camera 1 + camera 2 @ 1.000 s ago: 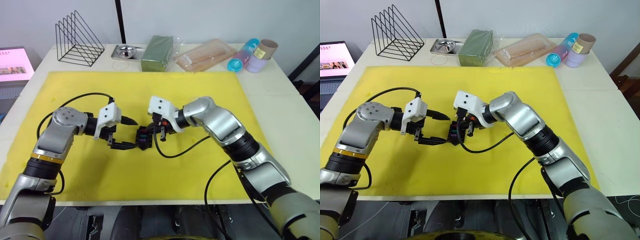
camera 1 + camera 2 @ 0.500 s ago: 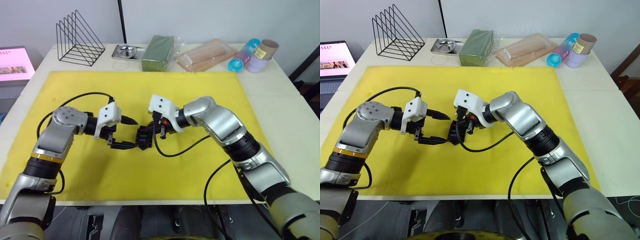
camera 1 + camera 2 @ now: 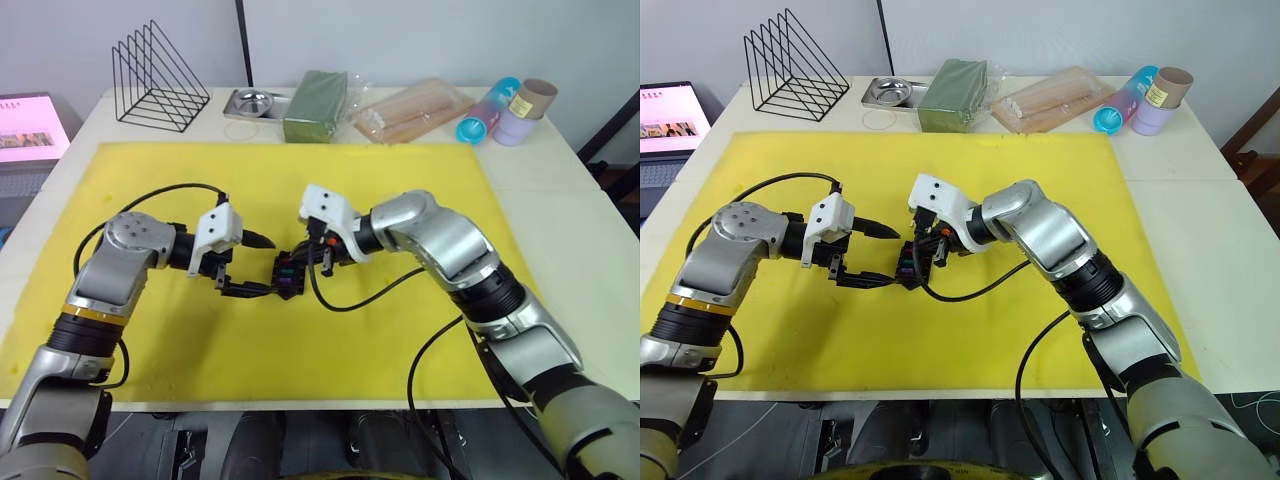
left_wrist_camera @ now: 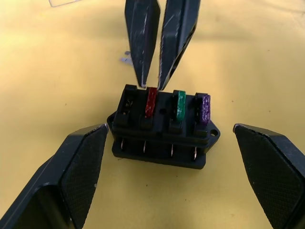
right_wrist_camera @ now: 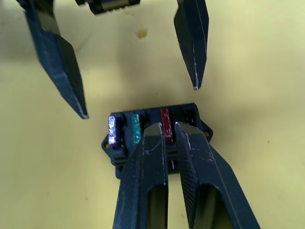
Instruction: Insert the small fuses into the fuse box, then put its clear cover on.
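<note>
The black fuse box [image 3: 288, 275] lies mid-mat on the yellow mat [image 3: 400, 190]. Red [image 4: 151, 101], green [image 4: 179, 105] and purple [image 4: 204, 107] fuses stand in its slots; the end slot beside the red one is bare. My right gripper [image 5: 165, 125] comes down from the right side, its fingers nearly together with their tips on either side of the red fuse's top. My left gripper [image 3: 270, 266] is open wide, one finger [image 4: 76, 171] on each side of the box and close to it. The clear cover is out of view.
Along the table's back edge stand a black wire rack [image 3: 160, 75], a metal dish [image 3: 250, 100], a large green block [image 3: 315, 105], a clear bag of sticks [image 3: 410, 112] and coloured tubes [image 3: 505, 108]. A lit screen [image 3: 30, 130] sits at far left. Black cables loop near both wrists.
The right wrist has shifted slightly up and away over the box. The left arm and the fuse box have stayed where they were.
</note>
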You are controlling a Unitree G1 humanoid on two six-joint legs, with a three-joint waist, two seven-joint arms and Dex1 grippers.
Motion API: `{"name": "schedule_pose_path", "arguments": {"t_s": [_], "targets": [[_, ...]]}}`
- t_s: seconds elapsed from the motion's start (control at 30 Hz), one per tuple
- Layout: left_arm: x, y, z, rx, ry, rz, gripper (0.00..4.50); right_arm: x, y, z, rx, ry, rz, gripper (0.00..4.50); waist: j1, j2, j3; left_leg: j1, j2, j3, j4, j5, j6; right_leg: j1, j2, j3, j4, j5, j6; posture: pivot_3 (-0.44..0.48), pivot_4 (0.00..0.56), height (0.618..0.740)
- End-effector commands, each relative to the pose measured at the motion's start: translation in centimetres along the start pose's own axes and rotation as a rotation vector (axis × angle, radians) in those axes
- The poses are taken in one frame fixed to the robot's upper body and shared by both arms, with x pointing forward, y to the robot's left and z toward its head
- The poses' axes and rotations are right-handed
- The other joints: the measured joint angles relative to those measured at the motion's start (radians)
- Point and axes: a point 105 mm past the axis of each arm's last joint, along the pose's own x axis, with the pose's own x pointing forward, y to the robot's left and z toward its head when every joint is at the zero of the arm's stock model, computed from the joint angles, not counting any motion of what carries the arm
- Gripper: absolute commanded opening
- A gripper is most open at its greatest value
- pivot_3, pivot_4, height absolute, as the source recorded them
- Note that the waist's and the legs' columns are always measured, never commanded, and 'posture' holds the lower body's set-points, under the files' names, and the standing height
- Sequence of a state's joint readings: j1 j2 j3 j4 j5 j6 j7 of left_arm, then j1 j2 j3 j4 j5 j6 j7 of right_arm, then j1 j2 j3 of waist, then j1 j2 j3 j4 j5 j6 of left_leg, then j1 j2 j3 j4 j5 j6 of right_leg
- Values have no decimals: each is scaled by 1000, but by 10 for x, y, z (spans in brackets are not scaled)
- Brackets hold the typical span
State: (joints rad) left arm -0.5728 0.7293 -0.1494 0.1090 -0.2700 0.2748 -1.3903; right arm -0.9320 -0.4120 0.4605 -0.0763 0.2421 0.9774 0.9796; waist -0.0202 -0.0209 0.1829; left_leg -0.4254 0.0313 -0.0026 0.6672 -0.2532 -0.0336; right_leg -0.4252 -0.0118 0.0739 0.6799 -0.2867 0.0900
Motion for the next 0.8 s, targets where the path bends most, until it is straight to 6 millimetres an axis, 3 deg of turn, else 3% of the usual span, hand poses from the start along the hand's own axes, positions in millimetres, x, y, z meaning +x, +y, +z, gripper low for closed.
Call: {"name": "schedule_pose_path", "arguments": {"t_s": [0.03,0.1,0.2,0.5,0.8], "targets": [[-1,3,9,40,-13,7,4500,-9,4,24,-42,-80,3,488,0,0,0,0,0,0,0,0,0,0,0,0,0,0,0,0,150,740],[-1,3,9,40,-12,7,4500,-9,3,26,-46,-89,-4,488,0,0,0,0,0,0,0,0,0,0,0,0,0,0,0,0,150,740],[-2,3,9,40,-11,8,4500,-8,1,26,-44,-106,-12,24,0,0,0,0,0,0,0,0,0,0,0,0,0,0,0,0,150,740],[-3,3,9,41,-10,13,4500,1,2,18,-34,-119,-9,24,0,0,0,0,0,0,0,0,0,0,0,0,0,0,0,0,150,740],[-3,4,9,42,-9,15,4500,11,-1,-5,-30,-74,-21,24,0,0,0,0,0,0,0,0,0,0,0,0,0,0,0,0,150,740]]}}
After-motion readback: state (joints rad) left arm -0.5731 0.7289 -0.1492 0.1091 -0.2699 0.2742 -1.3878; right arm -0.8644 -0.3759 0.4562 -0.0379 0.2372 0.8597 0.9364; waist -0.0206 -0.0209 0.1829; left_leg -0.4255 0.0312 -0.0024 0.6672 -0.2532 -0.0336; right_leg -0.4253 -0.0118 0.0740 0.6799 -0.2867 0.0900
